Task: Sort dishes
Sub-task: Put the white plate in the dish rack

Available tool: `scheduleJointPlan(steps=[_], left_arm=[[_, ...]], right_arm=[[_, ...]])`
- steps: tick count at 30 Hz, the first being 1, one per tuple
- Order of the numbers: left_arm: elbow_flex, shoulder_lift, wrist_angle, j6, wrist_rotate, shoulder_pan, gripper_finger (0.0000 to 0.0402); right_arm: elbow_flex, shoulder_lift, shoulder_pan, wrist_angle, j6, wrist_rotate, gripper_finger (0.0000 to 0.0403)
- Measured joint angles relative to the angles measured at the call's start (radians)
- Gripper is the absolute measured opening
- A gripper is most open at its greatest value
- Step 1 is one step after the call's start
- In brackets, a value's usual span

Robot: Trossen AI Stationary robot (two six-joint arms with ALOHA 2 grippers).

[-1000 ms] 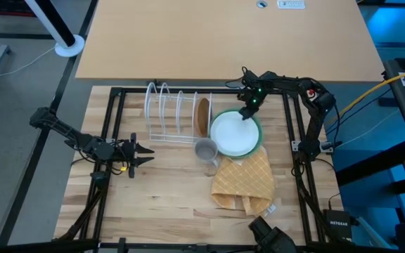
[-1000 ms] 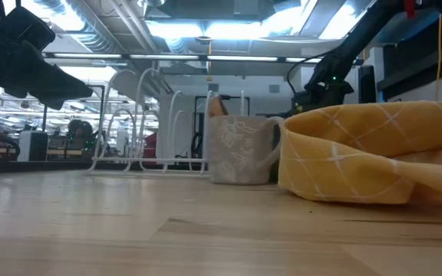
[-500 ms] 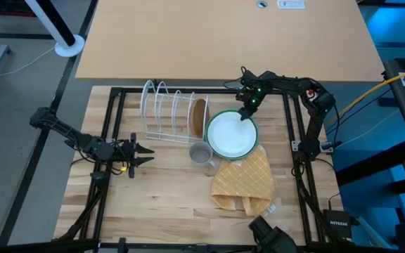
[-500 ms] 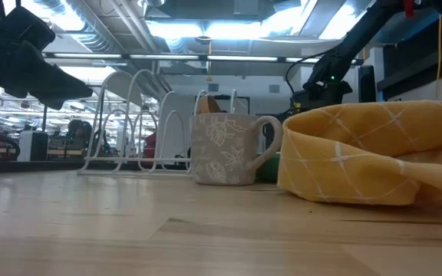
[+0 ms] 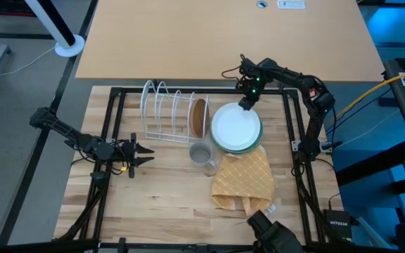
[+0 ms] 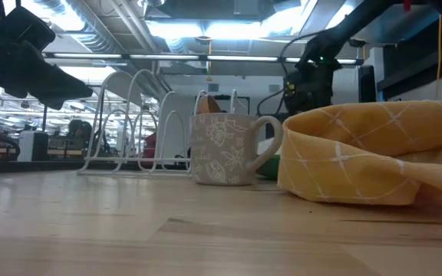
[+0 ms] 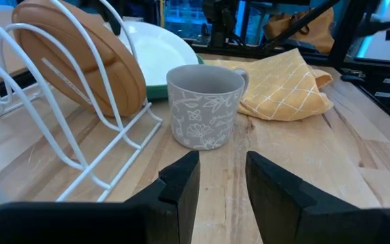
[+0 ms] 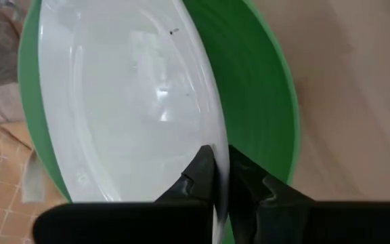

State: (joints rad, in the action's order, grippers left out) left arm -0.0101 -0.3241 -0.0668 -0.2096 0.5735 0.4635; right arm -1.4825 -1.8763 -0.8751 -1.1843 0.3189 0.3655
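Two plates show mid-table in the high view: the white plate (image 5: 235,128) held tilted above the green plate (image 5: 256,145), beside the white wire rack (image 5: 169,111) holding the brown wooden plate (image 5: 202,117). The right gripper (image 5: 245,102) meets the white plate's far rim. The left gripper (image 5: 146,153) waits well apart, fingers parted, empty. In the low view, a mug (image 6: 225,149) fronts the yellow checked cloth (image 6: 374,153). The right wrist view shows the fingers (image 8: 198,173) clenched on the white plate's rim.

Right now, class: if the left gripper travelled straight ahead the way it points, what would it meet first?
Probably the grey patterned mug: it stands directly ahead of the open left gripper, with bare table between. Depth is hard to judge.
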Motion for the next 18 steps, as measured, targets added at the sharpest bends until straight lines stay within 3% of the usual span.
scheduleJointPlan(steps=[18], left_arm=[[0.000, 0.000, 0.000, 0.008, 0.000, -0.001, 0.0113]], right_arm=[[-0.195, 0.001, 0.122, -0.161, 0.002, -0.202, 0.0020]])
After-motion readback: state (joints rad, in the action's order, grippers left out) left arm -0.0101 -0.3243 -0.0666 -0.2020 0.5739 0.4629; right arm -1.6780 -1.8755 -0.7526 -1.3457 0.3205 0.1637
